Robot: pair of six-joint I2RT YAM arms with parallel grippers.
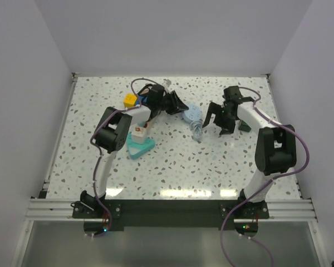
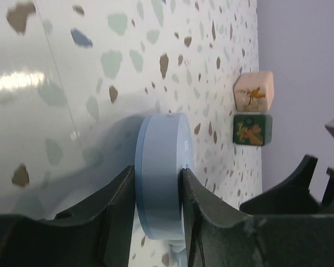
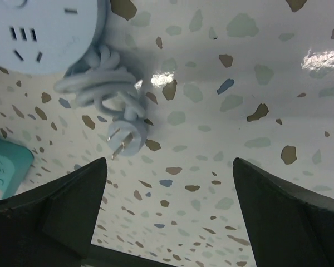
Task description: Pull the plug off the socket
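Left gripper is clamped tight on the round pale-blue socket, about mid desk. Right gripper hangs wide open just to its right, over the socket's coiled cord and loose plug. Teal triangular block sits further left and nearer.

Left arm stood stretched forward from its base, elbow bent high, forearm angled toward the middle of the table. The left gripper was clamped tight, its two dark fingers pressing on either side of a pale blue round disc. Over on the other side, the right arm was folded at the elbow with the wrist turned inward, and the right gripper hung with jaws spread wide, holding nothing.
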